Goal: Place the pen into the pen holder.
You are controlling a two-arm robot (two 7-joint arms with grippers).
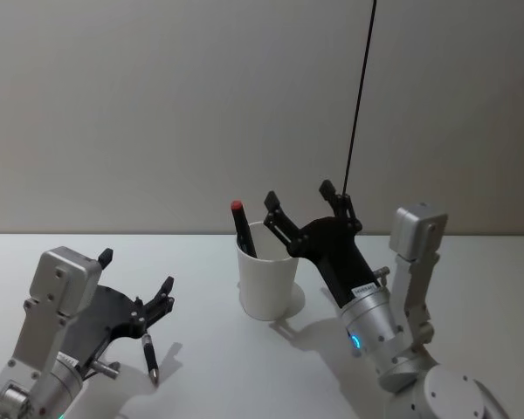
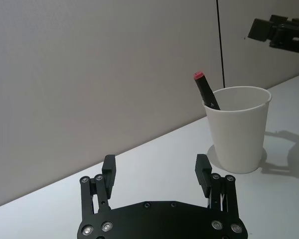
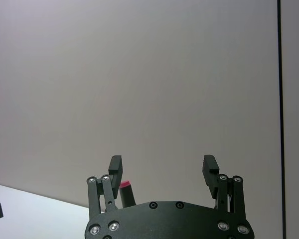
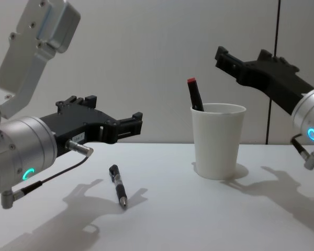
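Observation:
A black pen [image 1: 148, 353] [image 4: 118, 192] with a silver tip lies flat on the white table, left of the pen holder [image 1: 266, 281] [image 4: 217, 141] [image 2: 237, 130], a white paper cup. A second, red-capped pen [image 1: 242, 229] [image 4: 194, 94] [image 2: 205, 91] [image 3: 125, 191] leans inside the cup. My left gripper [image 1: 136, 272] [image 4: 118, 112] [image 2: 156, 167] hovers open and empty just above and behind the lying pen. My right gripper [image 1: 301, 199] [image 4: 240, 55] [image 3: 162, 167] is raised over the cup's right rear side, open, holding nothing.
A grey wall closes off the back of the table [image 1: 201, 262], with a thin black vertical line [image 1: 358, 105] behind the cup. The table surface [image 4: 178, 219] in front of the cup and pen is bare white.

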